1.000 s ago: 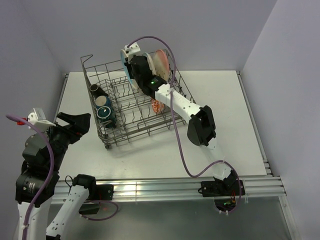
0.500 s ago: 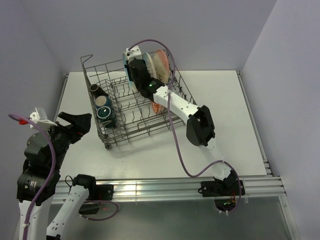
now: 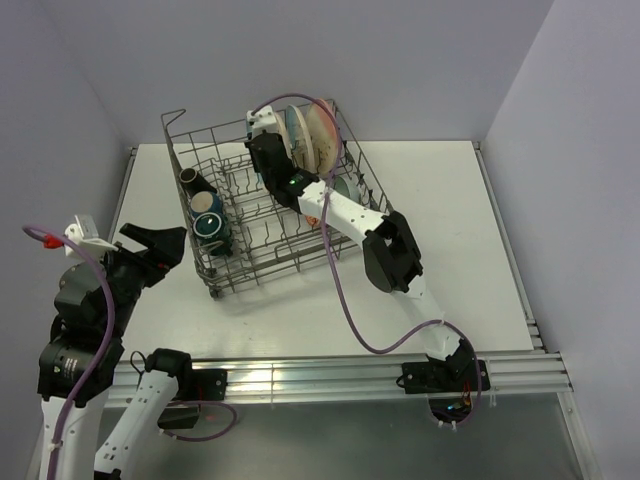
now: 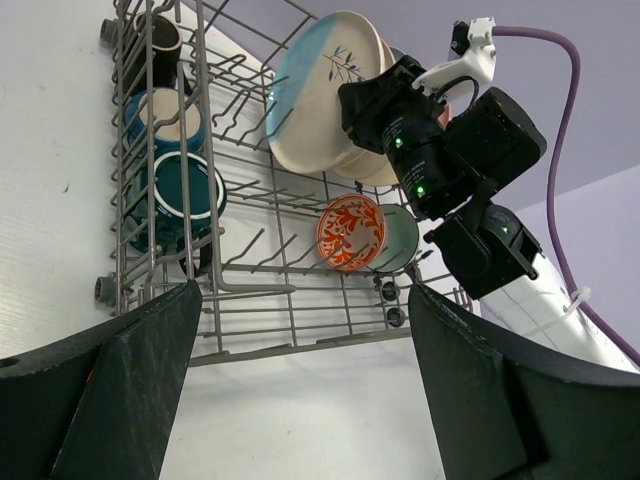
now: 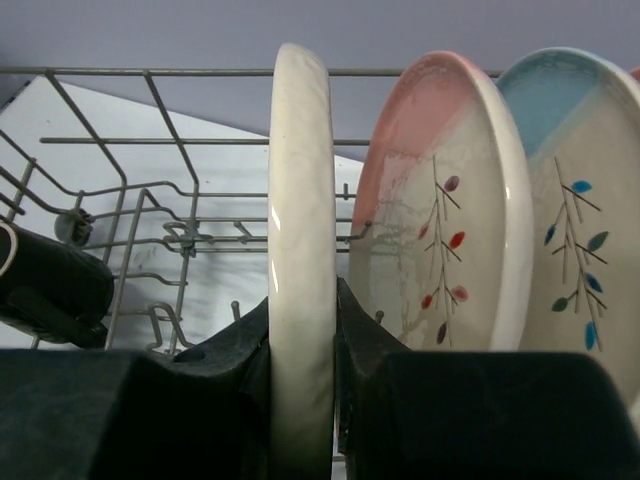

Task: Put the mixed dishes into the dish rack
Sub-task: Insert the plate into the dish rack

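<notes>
Nearest the bases, the left end effector (image 3: 155, 252) hangs above the desk (image 3: 450, 230) just off the rack's near-left corner. Its jaws are spread wide and hold nothing.

The rack (image 3: 270, 262) sits skewed on the desk. A teal mug (image 3: 208, 226) and a black mug (image 3: 192, 180) lie along its left side, and an orange-red bowl (image 4: 350, 232) and a green bowl (image 4: 400, 240) sit near its right side.

At the far end, the right end effector (image 5: 300, 310) is pinched onto a plate (image 5: 302, 200), which it holds on edge by the near rim. That plate stands just beside a pink plate (image 5: 440, 210), with a blue plate (image 5: 575, 210) beyond it. The fingers hide whether its bottom edge has dropped between the tines.

The main risk looks to be letting go too soon. If the rim only rests on top of a tine, the plate would likely tip into the pink one and could topple the row. The gap to that neighbour is narrow, so sideways drift while lowering or pulling out could make them clack together. The grip is on a smooth, thin rim, so the plate might also swivel between the pads. Nothing braces the rack, so a downward shove against a tine could skid it across the desk.
</notes>
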